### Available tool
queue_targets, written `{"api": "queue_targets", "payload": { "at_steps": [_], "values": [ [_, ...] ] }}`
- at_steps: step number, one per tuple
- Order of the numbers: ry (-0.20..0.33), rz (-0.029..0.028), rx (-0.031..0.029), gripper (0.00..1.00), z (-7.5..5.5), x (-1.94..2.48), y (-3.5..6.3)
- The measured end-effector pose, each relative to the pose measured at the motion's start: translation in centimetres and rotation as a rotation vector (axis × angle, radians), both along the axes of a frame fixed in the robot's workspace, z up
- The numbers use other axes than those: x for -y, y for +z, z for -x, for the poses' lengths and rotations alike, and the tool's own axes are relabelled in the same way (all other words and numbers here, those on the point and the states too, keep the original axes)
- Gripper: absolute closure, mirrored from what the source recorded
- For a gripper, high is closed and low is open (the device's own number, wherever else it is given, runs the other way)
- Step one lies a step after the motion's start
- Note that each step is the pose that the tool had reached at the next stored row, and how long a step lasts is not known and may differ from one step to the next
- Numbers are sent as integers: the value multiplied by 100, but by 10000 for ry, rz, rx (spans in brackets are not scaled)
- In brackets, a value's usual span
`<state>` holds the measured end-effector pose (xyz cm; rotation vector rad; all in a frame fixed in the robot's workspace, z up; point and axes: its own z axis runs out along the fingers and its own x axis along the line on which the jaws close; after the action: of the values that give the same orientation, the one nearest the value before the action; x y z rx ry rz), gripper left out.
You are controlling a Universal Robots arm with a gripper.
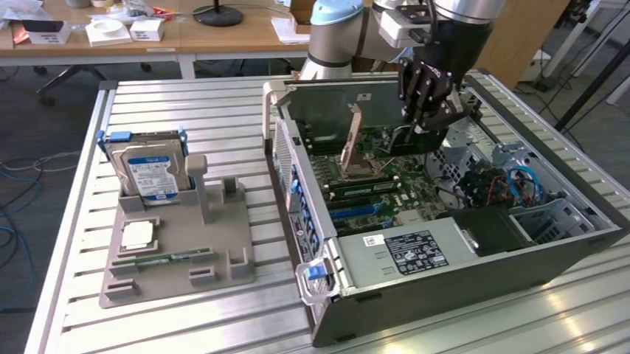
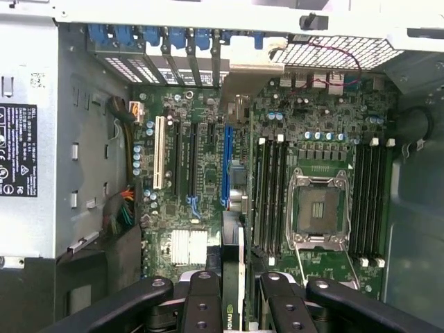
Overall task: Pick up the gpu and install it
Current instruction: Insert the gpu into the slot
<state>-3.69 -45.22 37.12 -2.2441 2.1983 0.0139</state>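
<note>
My end effector (image 1: 430, 110) is closed on the gpu (image 2: 232, 316), upper middle of the exterior view. It holds the card on edge inside the open computer case (image 1: 473, 287). I judge this keeps the tan bracket (image 2: 253, 69) toward the rear slot covers (image 2: 139, 66), with the card over the blue slot (image 2: 225, 166).

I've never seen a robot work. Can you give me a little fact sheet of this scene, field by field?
pincer: closed on the gpu, inside the open computer case
gpu: on edge over the motherboard, by the blue slot; seated or not, cannot tell
hard drive: upright in the grey holder, at the exterior view's left
</note>
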Motion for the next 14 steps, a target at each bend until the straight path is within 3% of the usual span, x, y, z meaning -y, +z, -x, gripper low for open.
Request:
{"api": "queue_targets", "payload": {
  "at_steps": [11, 14],
  "values": [
    [0, -4, 2, 74, 8, 0, -205],
    [0, -1, 1, 74, 8, 0, -208]
  ]
}}
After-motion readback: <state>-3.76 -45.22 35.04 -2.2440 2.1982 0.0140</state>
